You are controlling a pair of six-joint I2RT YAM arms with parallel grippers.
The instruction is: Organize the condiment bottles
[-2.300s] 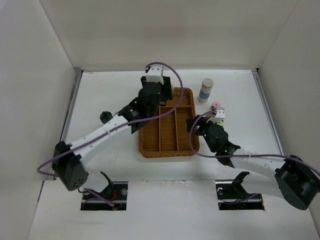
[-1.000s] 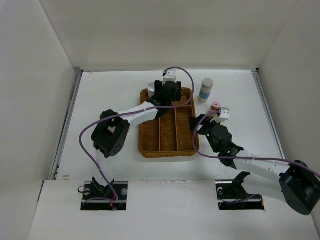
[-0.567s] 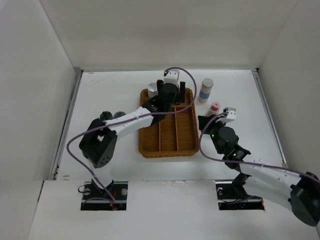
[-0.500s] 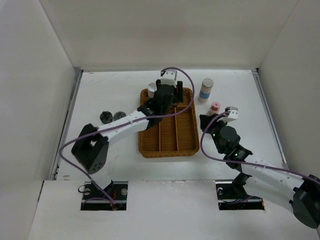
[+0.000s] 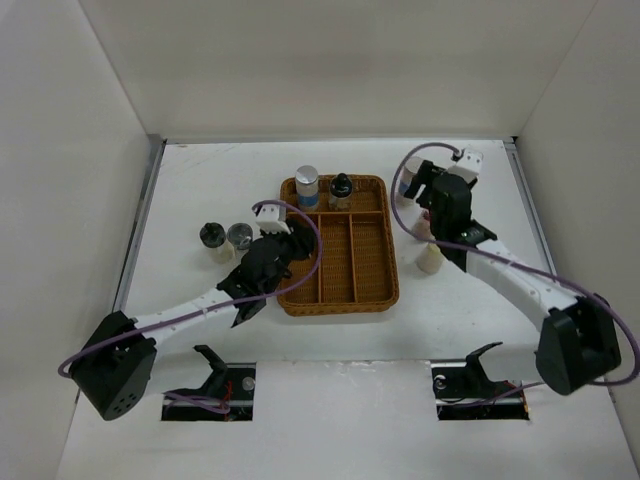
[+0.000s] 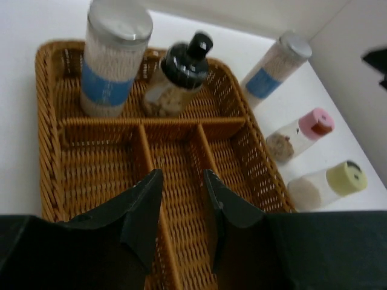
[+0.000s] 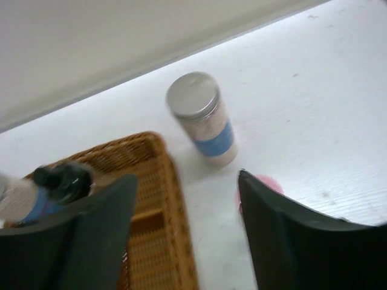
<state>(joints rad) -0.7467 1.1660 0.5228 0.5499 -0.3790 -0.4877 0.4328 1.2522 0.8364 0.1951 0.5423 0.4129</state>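
A grey-capped cylinder with a blue band [image 5: 307, 186] [image 6: 115, 60] and a black-topped shaker [image 5: 341, 187] [image 6: 178, 75] stand in the far compartment of the wicker tray [image 5: 385, 285]. My left gripper [image 5: 296, 256] [image 6: 181, 178] is open and empty above the tray's near compartments. A second grey-capped cylinder [image 7: 202, 118] [image 6: 275, 66], a pink-capped bottle [image 6: 302, 130] and a yellow-capped cream bottle [image 5: 430, 258] [image 6: 329, 184] stand right of the tray. My right gripper [image 5: 412, 185] [image 7: 184, 178] is wide open, empty, just short of that cylinder. A black-topped shaker [image 5: 212, 240] and a silver-topped shaker [image 5: 239, 238] stand left of the tray.
The tray has a far cross compartment and three long near ones [image 6: 175, 181]. White walls close the table at the back [image 5: 330, 70] and at both sides. My right arm lies over the pink-capped bottle in the top view.
My left arm has drawn back from the tray's far compartment, where the black-topped shaker now stands. My right arm has swung from beside the pink-capped bottle toward the back cylinder.
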